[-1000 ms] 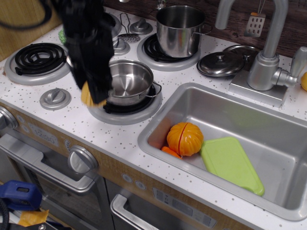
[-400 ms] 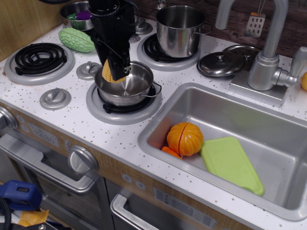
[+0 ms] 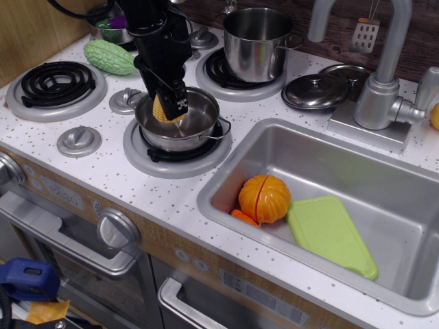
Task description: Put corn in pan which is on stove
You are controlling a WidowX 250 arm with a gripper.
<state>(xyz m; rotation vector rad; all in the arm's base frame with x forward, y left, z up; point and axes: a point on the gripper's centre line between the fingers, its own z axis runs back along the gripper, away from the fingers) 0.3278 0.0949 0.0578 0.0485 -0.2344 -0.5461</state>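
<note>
The yellow corn (image 3: 162, 110) is held in my black gripper (image 3: 168, 108), which reaches down from the upper left. The gripper is shut on the corn and holds it inside the left part of the shiny steel pan (image 3: 195, 127). The pan sits on the front right burner of the white speckled stove (image 3: 103, 161), with its wire handle toward the sink. I cannot tell whether the corn touches the pan bottom.
A green gourd (image 3: 110, 57) lies at the back left. A tall steel pot (image 3: 257, 42) stands on the back burner. A lid (image 3: 317, 90) lies beside it. The sink (image 3: 411, 199) holds an orange pumpkin (image 3: 265, 197) and a green board (image 3: 333, 234).
My gripper carried the corn from the pan's left outer side up and over the rim, then lowered it a little into the pan.
</note>
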